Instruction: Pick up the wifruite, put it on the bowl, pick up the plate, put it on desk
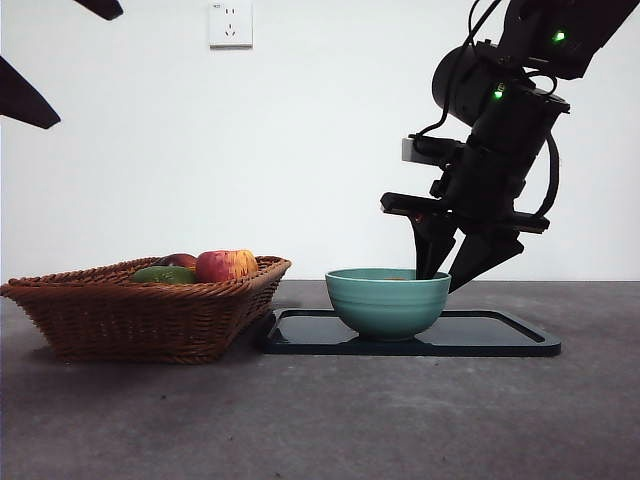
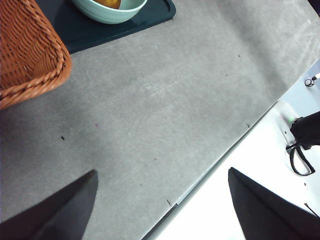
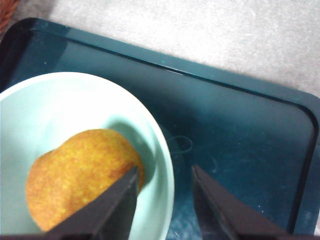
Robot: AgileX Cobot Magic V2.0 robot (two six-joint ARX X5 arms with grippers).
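The wifruite (image 3: 75,175), a round orange-yellow fruit, lies inside the mint-green bowl (image 1: 388,300). The bowl stands on a dark rectangular tray (image 1: 500,335) on the grey desk (image 1: 330,420). My right gripper (image 1: 440,280) is open and straddles the bowl's right rim (image 3: 167,190), with one jaw inside beside the fruit and the other outside over the tray. It holds nothing. My left gripper (image 2: 162,200) waits open over the desk's near edge, far from the bowl (image 2: 100,15). No separate plate is in view.
A brown wicker basket (image 1: 140,310) stands left of the tray, almost touching it. It holds a red apple (image 1: 226,265) and a green fruit (image 1: 163,274). Bare desk (image 2: 165,100) stretches in front of both. A socket (image 1: 230,24) is on the white wall.
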